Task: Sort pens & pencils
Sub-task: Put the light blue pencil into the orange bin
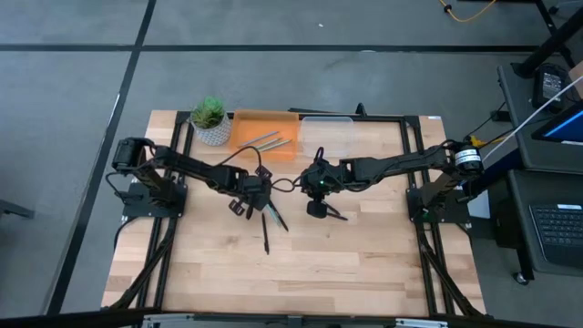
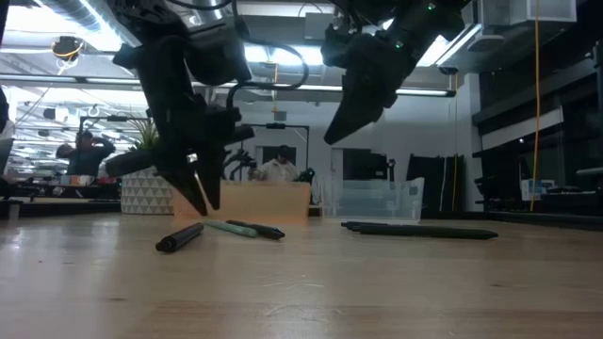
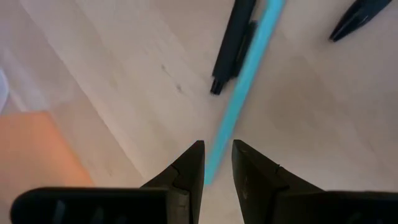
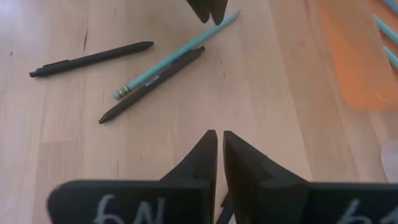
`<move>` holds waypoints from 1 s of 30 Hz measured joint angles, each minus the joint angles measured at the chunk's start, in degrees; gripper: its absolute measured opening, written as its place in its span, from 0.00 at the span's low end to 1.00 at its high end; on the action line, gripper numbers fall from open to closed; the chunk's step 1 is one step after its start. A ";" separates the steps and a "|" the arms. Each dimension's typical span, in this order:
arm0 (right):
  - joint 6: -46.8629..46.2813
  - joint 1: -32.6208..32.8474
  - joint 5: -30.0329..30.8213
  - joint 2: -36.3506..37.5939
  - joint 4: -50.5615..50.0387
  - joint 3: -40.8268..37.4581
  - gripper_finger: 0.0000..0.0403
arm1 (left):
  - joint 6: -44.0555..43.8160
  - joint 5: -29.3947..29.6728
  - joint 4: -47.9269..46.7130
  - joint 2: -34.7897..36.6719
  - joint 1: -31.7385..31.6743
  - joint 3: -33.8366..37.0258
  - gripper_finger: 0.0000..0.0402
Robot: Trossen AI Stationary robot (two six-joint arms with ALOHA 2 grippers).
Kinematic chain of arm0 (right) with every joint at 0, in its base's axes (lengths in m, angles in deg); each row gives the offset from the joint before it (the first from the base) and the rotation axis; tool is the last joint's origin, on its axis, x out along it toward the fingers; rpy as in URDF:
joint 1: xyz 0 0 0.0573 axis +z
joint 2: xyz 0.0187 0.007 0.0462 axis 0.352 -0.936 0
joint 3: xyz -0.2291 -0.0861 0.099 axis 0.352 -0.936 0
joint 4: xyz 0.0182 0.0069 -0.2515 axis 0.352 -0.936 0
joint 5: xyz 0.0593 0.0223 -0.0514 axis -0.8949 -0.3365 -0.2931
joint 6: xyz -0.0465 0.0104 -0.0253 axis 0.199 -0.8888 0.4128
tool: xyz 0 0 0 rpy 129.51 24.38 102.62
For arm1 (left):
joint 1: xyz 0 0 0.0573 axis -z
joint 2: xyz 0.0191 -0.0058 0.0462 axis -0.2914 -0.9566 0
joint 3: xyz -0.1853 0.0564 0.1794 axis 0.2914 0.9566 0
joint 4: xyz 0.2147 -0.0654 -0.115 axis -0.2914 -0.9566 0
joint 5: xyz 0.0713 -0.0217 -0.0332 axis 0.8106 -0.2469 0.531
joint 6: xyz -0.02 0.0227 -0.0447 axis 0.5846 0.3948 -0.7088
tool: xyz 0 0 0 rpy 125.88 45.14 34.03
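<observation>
On the table's middle a light blue pencil (image 4: 177,55) lies beside a black pen (image 4: 152,84). A second black pen (image 4: 90,59) lies apart, and another dark pen (image 2: 419,229) lies below my right gripper. My left gripper (image 3: 217,148) points steeply down over the pencil's pointed end (image 3: 211,171), open. Its fingers stand on either side of that end, just above the wood, with the tips (image 2: 203,205) clear of the table. My right gripper (image 4: 220,134) hangs higher up, shut and empty, a short way to the right (image 1: 319,208).
An orange tray (image 1: 266,128) at the far edge holds three light blue pencils (image 1: 266,140). A clear bin (image 1: 330,137) stands to its right and a potted plant (image 1: 210,118) to its left. Bare wood lies toward the near edge.
</observation>
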 joint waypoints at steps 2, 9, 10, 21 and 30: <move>0.05 0.00 0.00 0.00 -0.19 0.00 0.07 | 0.40 -1.26 0.14 0.02 -0.67 0.00 0.19; 1.15 0.00 0.00 0.00 -0.17 0.00 0.07 | 0.62 -5.31 1.03 0.02 -2.15 0.00 0.19; 1.15 0.00 0.00 0.00 -0.17 0.00 0.07 | 0.62 -5.62 1.09 0.02 -2.30 0.00 0.19; 1.21 0.01 -0.29 0.00 -0.09 -0.02 0.07 | 2.70 -7.67 2.14 -4.26 -2.28 -0.20 0.19; 1.17 0.09 -0.31 0.00 -0.91 -0.02 0.07 | 2.65 -8.30 -0.46 -5.91 -1.41 -2.88 0.19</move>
